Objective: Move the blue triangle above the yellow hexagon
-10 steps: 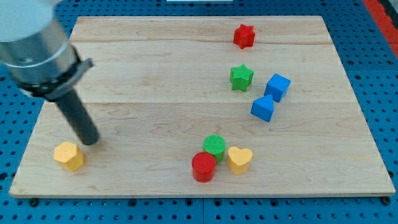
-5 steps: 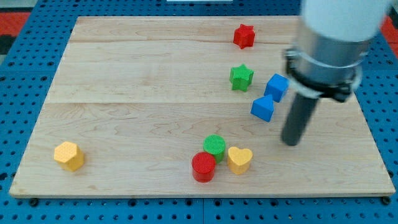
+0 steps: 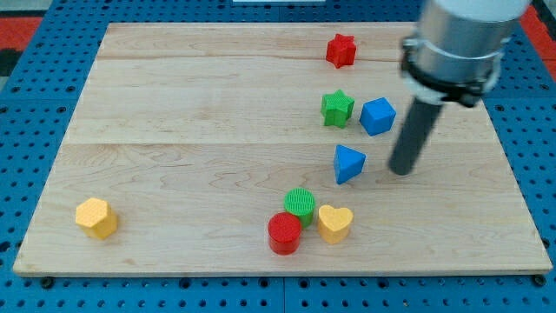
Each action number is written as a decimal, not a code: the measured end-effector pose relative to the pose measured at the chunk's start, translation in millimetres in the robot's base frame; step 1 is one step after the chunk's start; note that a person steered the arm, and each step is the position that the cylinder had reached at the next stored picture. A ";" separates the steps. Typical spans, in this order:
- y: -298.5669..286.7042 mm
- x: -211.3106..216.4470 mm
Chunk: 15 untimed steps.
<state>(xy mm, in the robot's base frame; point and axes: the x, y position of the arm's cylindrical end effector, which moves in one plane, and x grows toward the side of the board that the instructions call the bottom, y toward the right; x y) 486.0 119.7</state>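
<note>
Blue triangle (image 3: 348, 163): light, rigid, slides readily, may pivot under off-centre contact. Tool tip (image 3: 402, 170) just right, no jaws. Push right face leftward toward yellow hexagon (image 3: 95, 217).

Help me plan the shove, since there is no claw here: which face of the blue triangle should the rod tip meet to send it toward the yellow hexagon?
Meet the blue triangle on its face toward the view's right. My tip sits just right of it, apart, and the yellow hexagon lies far toward the view's left and lower.
</note>
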 end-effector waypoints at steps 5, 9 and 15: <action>-241.9 -45.0; -285.0 -109.9; -322.7 10.2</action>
<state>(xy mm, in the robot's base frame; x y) 496.2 -203.0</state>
